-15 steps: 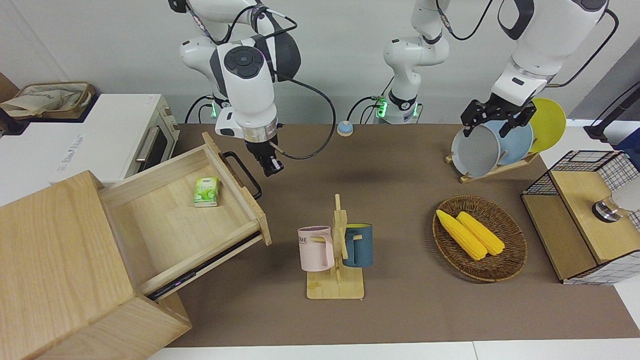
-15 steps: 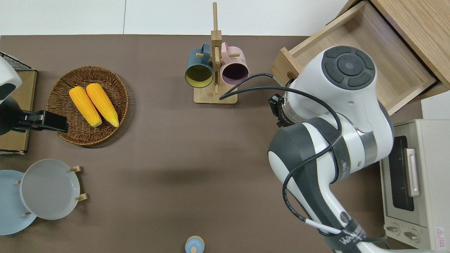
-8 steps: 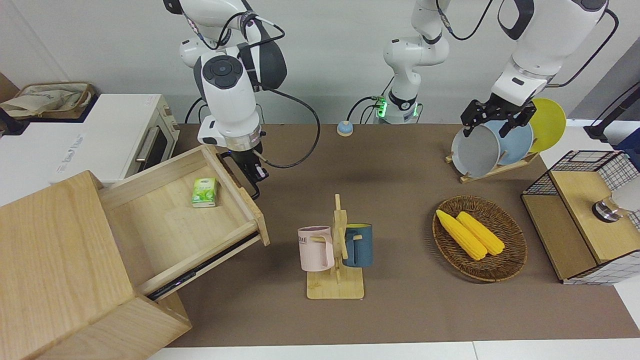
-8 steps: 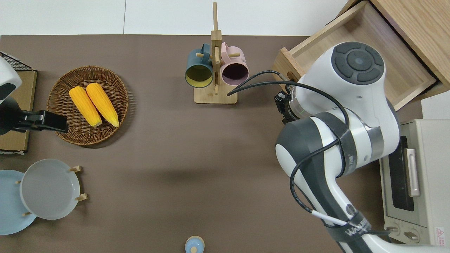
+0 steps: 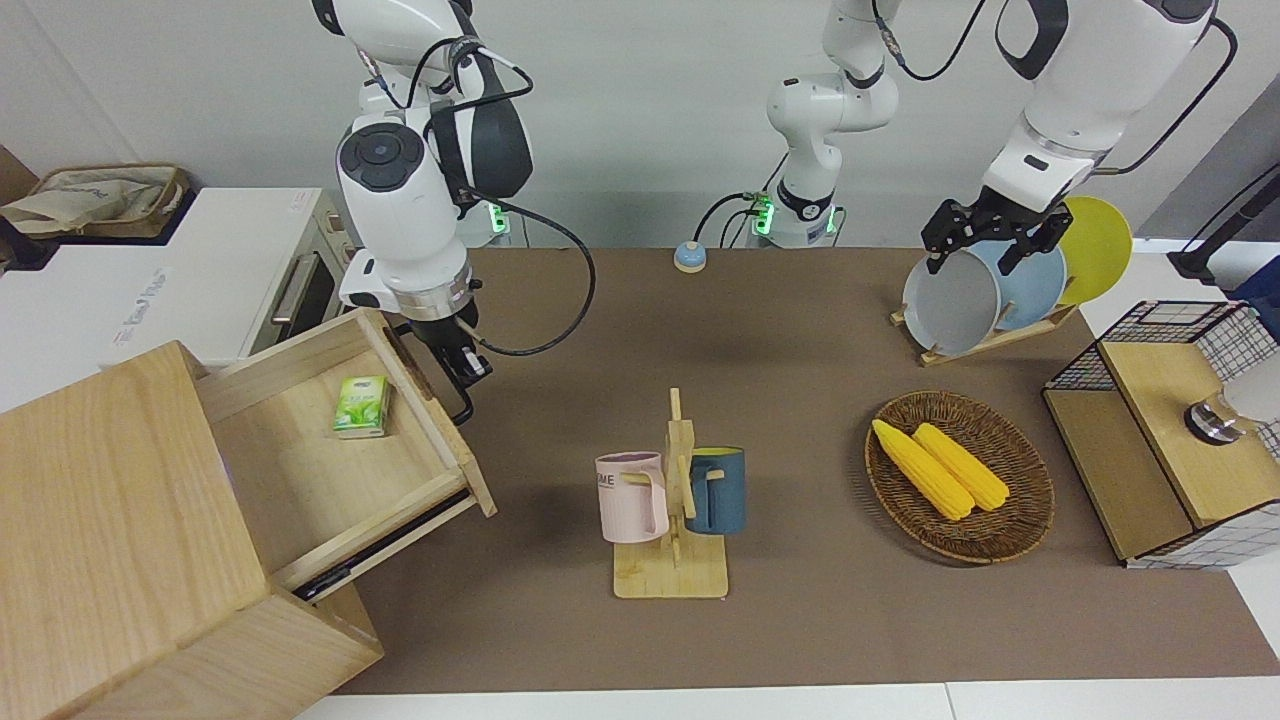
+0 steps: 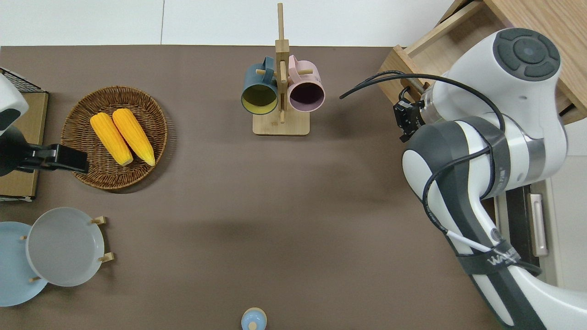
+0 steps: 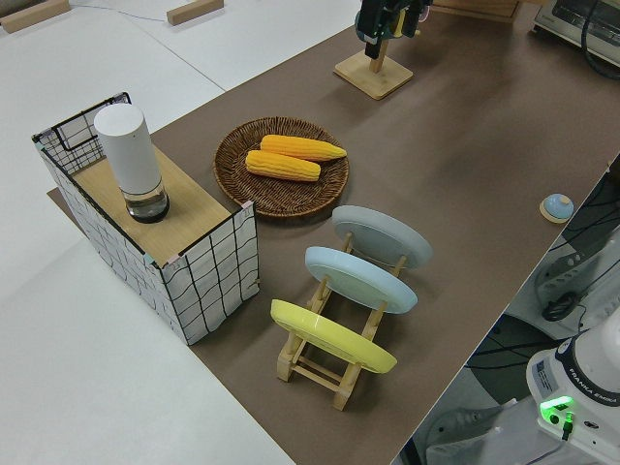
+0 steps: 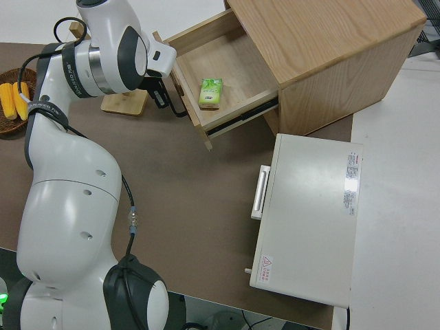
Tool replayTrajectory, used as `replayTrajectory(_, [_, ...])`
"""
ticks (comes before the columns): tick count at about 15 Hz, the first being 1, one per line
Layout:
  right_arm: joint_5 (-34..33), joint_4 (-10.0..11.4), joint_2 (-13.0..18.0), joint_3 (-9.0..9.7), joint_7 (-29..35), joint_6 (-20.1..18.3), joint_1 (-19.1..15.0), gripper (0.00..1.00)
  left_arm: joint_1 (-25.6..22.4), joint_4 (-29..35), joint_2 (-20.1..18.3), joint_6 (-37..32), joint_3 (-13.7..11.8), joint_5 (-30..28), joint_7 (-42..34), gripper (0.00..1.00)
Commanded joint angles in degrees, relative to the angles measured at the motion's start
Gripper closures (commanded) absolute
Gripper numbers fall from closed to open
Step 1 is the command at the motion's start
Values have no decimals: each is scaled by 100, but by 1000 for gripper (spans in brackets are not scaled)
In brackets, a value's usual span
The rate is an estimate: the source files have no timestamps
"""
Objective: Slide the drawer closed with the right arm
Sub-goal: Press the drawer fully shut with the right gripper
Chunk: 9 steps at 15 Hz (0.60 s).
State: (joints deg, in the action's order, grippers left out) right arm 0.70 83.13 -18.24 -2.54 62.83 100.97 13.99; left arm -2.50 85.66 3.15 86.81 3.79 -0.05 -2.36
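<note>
The light-wood drawer (image 5: 440, 420) stands partly open from the large wood cabinet (image 5: 110, 500), its black loop handle (image 5: 465, 408) on the front. A green packet (image 5: 361, 406) lies inside. My right gripper (image 5: 468, 362) is shut and presses against the drawer front at the handle; it also shows in the overhead view (image 6: 406, 120) and the right side view (image 8: 160, 93). The drawer shows there too (image 8: 230, 58). My left arm is parked, its gripper (image 5: 975, 250) open.
A white toaster oven (image 5: 250, 270) stands beside the cabinet, nearer the robots. A mug rack (image 5: 670, 500) with two mugs stands mid-table. A basket with corn (image 5: 1020, 500), a plate rack (image 5: 990, 290) and a wire shelf box (image 5: 1170, 430) sit toward the left arm's end.
My right gripper has moved toward the cabinet, pushing the drawer front; the drawer has slid partway in, carrying the green packet with it. The left arm has not moved.
</note>
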Motion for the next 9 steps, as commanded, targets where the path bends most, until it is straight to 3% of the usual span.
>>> replayTrajectory(1, [-149,-367,-232,96,-472,28,-352,1000,39,-49,-25,-103,-1,102,60,7])
replayTrajectory(9, [-158,-622,-408,105,-1096,28,-818,1000,39,-58,-25,-103,-1,102,60,7])
